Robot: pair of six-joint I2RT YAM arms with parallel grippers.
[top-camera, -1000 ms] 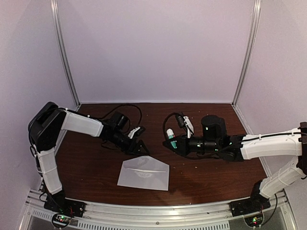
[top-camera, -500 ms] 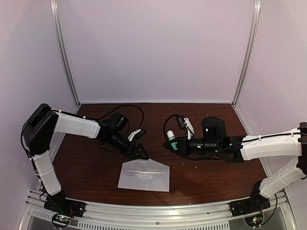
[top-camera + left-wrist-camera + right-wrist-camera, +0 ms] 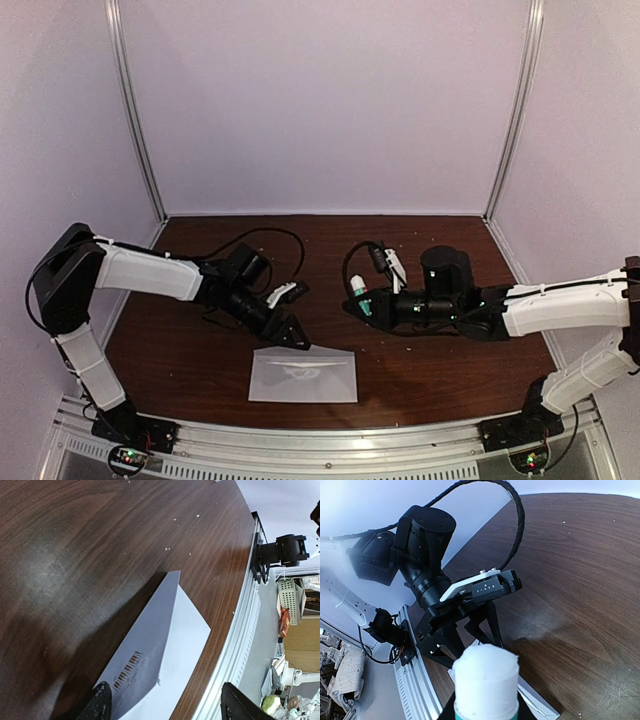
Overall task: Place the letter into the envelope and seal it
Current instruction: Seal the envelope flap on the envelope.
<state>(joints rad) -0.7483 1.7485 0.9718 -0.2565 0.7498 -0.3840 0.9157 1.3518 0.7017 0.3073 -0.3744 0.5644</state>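
The pale grey envelope (image 3: 303, 374) lies flat near the table's front edge with its flap partly raised. In the left wrist view the envelope (image 3: 187, 630) shows a small barcode on the shaded flap. My left gripper (image 3: 294, 338) is open, its tips at the envelope's far edge; in its own view the gripper (image 3: 167, 707) straddles the envelope with one fingertip (image 3: 102, 705) at its edge. My right gripper (image 3: 372, 304) is shut on a glue stick (image 3: 358, 296) with a white top (image 3: 485, 677), held above the table right of the envelope. The letter is not in view.
Black cables (image 3: 265, 236) loop over the back of the brown table (image 3: 200, 350). The aluminium front rail (image 3: 330, 440) runs just below the envelope. Frame posts (image 3: 135, 110) stand at the back corners.
The envelope's triangular flap stood open a second ago; it now stands partway up. My left gripper moved toward the front over the flap. The right gripper barely moved.
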